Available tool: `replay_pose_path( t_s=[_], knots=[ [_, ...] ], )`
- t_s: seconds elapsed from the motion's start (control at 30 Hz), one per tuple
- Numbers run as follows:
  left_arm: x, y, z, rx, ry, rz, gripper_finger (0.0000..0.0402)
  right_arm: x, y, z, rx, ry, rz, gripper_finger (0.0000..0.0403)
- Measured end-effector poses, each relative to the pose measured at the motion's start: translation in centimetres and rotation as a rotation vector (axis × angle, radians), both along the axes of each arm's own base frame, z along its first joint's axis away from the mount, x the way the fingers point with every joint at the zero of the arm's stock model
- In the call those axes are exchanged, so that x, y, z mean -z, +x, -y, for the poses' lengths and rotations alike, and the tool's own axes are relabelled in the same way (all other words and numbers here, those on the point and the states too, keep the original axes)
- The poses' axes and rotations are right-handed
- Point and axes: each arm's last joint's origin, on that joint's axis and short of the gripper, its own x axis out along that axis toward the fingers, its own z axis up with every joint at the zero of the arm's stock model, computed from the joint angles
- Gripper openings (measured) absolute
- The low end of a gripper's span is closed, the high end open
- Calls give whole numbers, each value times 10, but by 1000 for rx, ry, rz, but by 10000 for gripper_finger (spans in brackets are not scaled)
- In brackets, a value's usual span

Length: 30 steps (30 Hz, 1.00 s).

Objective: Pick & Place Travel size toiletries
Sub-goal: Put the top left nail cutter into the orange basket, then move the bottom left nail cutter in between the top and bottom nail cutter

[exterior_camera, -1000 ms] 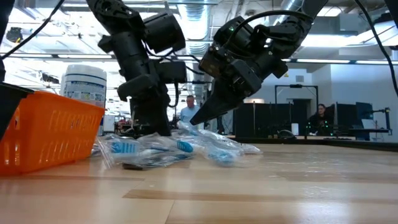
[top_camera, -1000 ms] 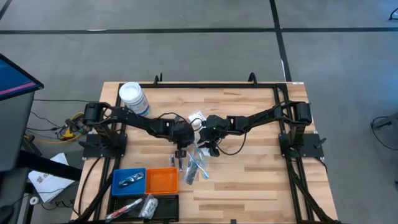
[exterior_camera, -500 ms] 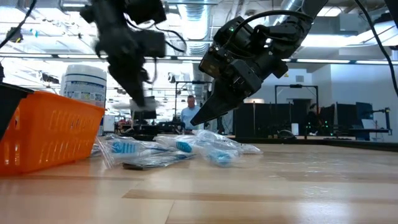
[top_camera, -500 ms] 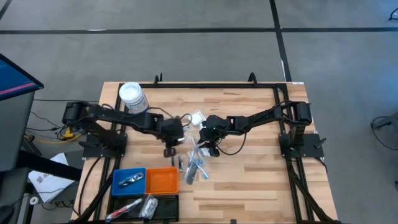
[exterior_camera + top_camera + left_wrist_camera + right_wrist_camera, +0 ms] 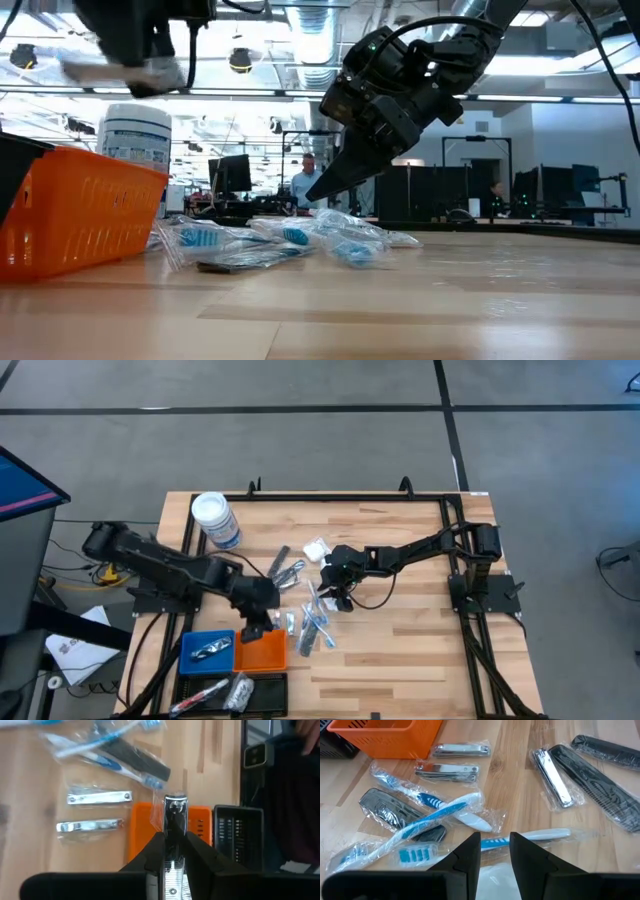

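The travel size toiletries lie in clear wrappers at the table's middle: blue-and-white toothbrushes (image 5: 440,812), silvery nail clippers (image 5: 447,770) and black combs (image 5: 600,785). A small white packet (image 5: 317,548) lies beyond them. My left gripper (image 5: 251,631) hangs over the orange tray (image 5: 263,653), shut on a wrapped nail clipper (image 5: 175,815). My right gripper (image 5: 335,596) hovers just above the pile, tilted down. Its fingers (image 5: 467,852) stand a little apart, touching nothing that I can see. My left gripper pinches the wrapped nail clipper between its two fingers (image 5: 156,855). The clipper lies along the fingers, and its free end (image 5: 175,800) sticks out past their tips. The fingers slant downward. The clipper is lifted clear, above the orange tray's rim.
A large white-lidded jar (image 5: 215,520) stands at the far left. A blue tray (image 5: 207,650) beside the orange one holds a wrapped item. A black tray (image 5: 230,692) at the near edge holds several more. Bare wood lies to the right of the pile.
My left gripper has risen from the pile with the wrapped nail clipper. It has swung toward the table's left and near edges, to above the orange tray, rolling its wrist on the way. The clipper is now lifted clear of the table.
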Motion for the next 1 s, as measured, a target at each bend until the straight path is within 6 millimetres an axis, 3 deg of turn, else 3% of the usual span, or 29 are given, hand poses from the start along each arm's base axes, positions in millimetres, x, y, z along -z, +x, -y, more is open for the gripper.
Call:
replay_pose_path(
  t_s=[0.2, 0.33, 0.5, 1.0],
  knots=[
    [41, 6, 13, 19, -24, -194, 41, 0, 0, 0, 4, 4, 3, 98],
    [57, 11, 30, 62, -32, -213, 42, 0, 0, -3, 3, 12, 0, 98],
    [61, 18, 36, 70, -4, -152, 46, 0, 1, -11, -21, 9, 3, 98],
    [61, 14, 34, 30, -55, -193, 128, -1, 1, -15, -34, 6, 9, 98]
  ],
)
